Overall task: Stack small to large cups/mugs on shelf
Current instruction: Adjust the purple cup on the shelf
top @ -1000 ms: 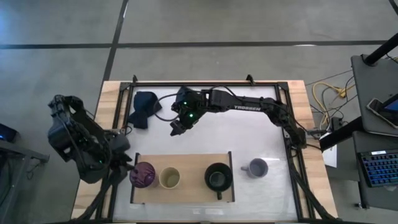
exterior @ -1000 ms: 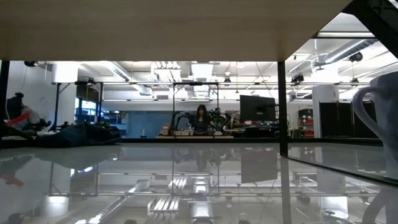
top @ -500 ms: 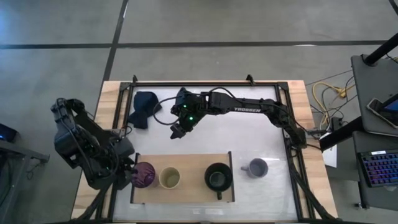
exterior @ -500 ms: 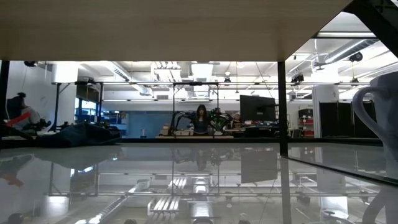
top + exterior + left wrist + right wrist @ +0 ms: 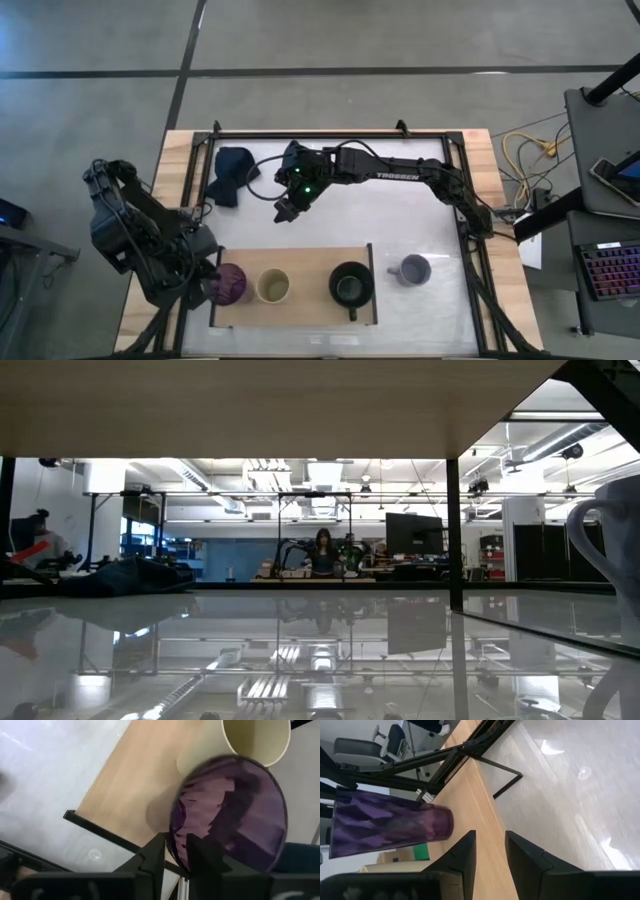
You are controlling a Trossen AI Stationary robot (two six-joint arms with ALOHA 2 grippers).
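Left gripper on the purple tumbler at the shelf's left end

The desk (image 5: 430,215) carried the shelf (image 5: 310,262), holding black mug (image 5: 351,285), beige cup (image 5: 273,287) and purple tumbler (image 5: 231,283); the lavender-grey mug (image 5: 411,269) stood beside it. The left gripper (image 5: 173,851) pinched the tumbler's rim; the right gripper (image 5: 283,210) hovered part-spread, empty.

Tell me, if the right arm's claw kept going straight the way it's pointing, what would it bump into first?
Probably the purple tumbler. The right gripper hangs over the white table, aimed toward the shelf's left end. Its wrist view shows the tumbler nearly straight ahead, the beige cup beside it. Depth is unclear, so it might meet the shelf board first.
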